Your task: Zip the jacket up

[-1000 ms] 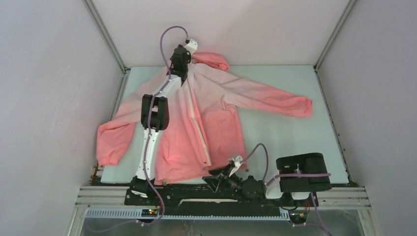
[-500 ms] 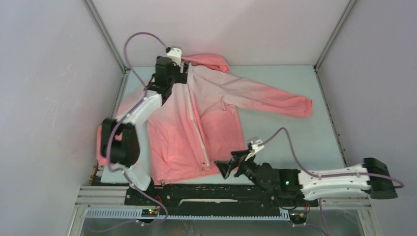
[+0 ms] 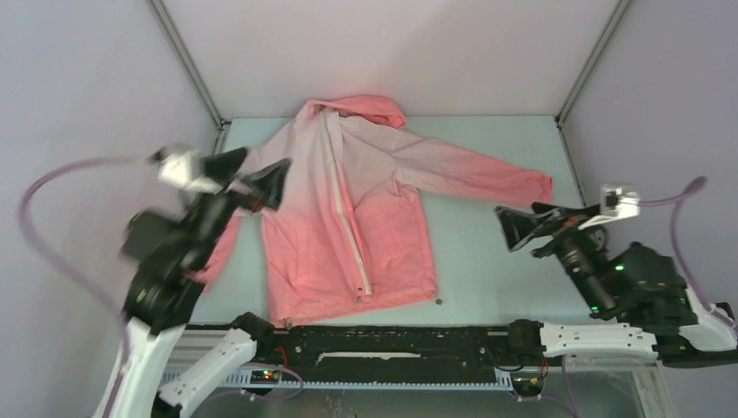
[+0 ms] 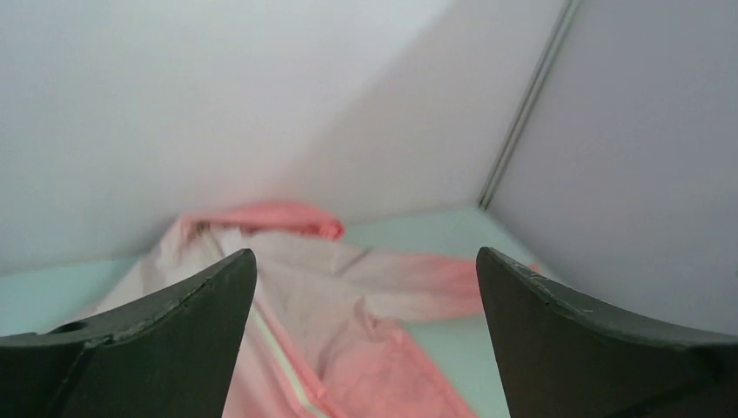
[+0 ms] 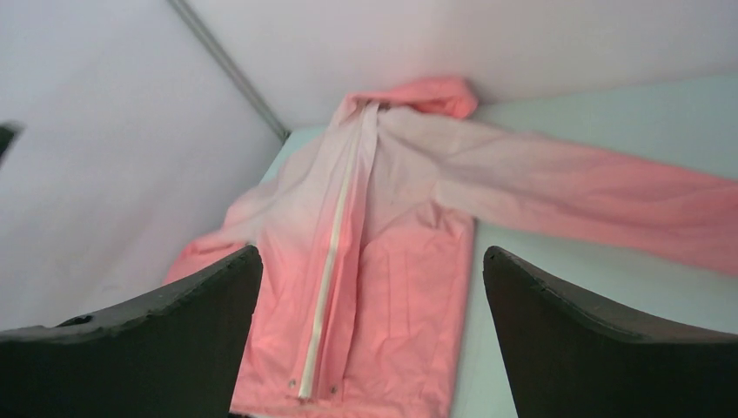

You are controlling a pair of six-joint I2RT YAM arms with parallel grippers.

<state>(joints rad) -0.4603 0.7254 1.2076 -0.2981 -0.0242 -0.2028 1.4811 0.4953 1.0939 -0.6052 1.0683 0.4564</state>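
Between the two grippers, on the pale green table [image 3: 522, 261], the jacket [image 3: 387, 218] lies flat and front-up. Its hood [image 3: 370, 106] is at the end far from both hands, and its hem is toward the arm bases. One sleeve [image 3: 487, 178] reaches out toward the right gripper [image 3: 509, 228] and stops short of it.

- Right gripper: lifted, well apart from the cloth, jaws spread wide, nothing between them. Its wrist view looks down the whole garment past both fingers.
- Left gripper [image 3: 257, 170]: raised beside the jacket's shoulder, blurred in the overhead view. Its wrist view shows the jaws wide apart and empty, with the jacket low and ahead of them.
- Zipper [image 3: 344, 209]: one whitish line from hem to collar, with no gap showing between the front panels. The slider is too small to find.
- A small dark speck [image 3: 439, 301] lies on the table off the hem corner, on the right gripper's side. I cannot tell what it is.

Step in hand, as I judge it: zipping looks finished, and this is release and retreat. The next move calls for little more than parking both arms clear without dragging the fabric.

Against a second ago: the left arm then lay stretched over the jacket with its gripper at the collar, and the right gripper sat low at the hem by the zipper's foot. Both have since let go and swung outward. The jacket rests where it was.
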